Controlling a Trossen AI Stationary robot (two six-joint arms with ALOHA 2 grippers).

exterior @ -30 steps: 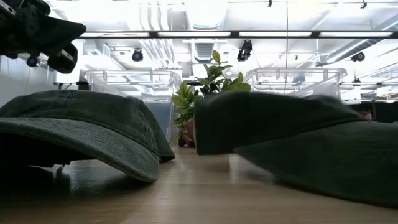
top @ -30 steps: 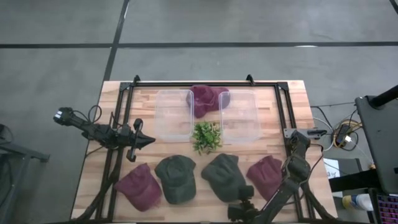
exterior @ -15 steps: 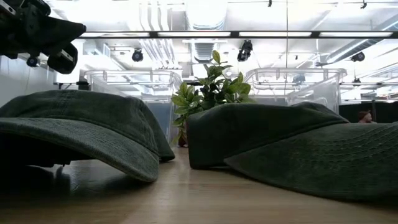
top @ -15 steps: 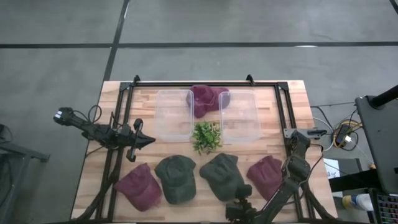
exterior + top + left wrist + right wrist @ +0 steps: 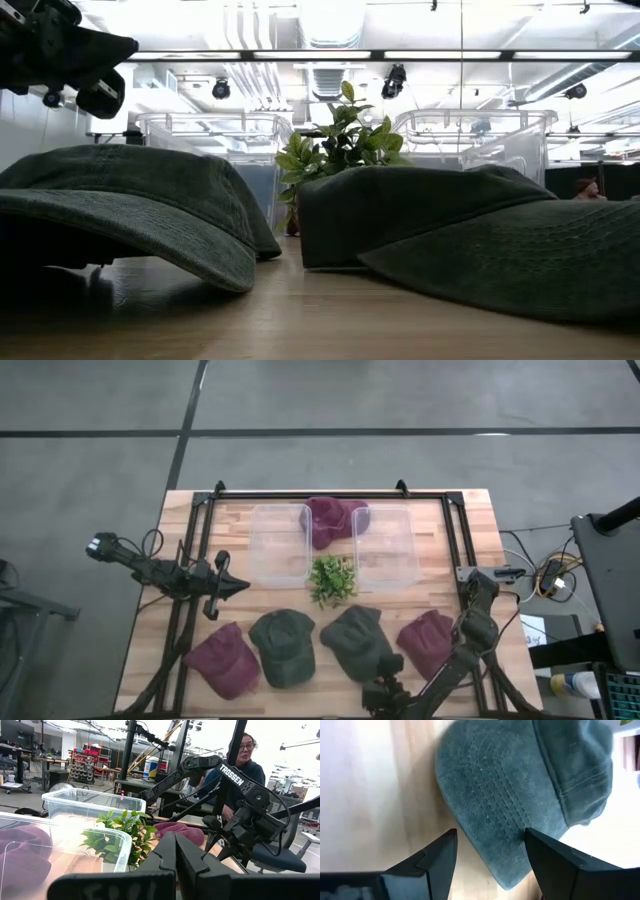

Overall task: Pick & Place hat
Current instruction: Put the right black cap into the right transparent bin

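Note:
Four hats lie in a row near the table's front edge: a maroon one (image 5: 225, 660), two dark green ones (image 5: 283, 647) (image 5: 358, 642) and another maroon one (image 5: 428, 643). My right gripper (image 5: 388, 678) is open at the near side of the right green hat (image 5: 520, 795). It slants down, and its fingers stand on either side of the brim's near edge (image 5: 495, 865). That hat (image 5: 450, 230) rests on the table by its brim and crown. My left gripper (image 5: 240, 586) is shut and held level above the table's left part, holding nothing. My right gripper stands open with the right green hat's brim edge (image 5: 495, 865) between its fingers. It comes from the table's near side, slanting down. I cannot tell whether a finger touches the brim. The hat lies flat on the table.
Two clear bins (image 5: 280, 545) (image 5: 385, 545) stand at the far side, with a third maroon hat (image 5: 333, 520) between them and a small green plant (image 5: 332, 578) in front. A person sits beyond the table in the left wrist view (image 5: 242, 765).
The right green hat has slid a little toward the table's left edge and come to rest on the table. My right gripper has edged a little the same way at the hat's brim and stays open.

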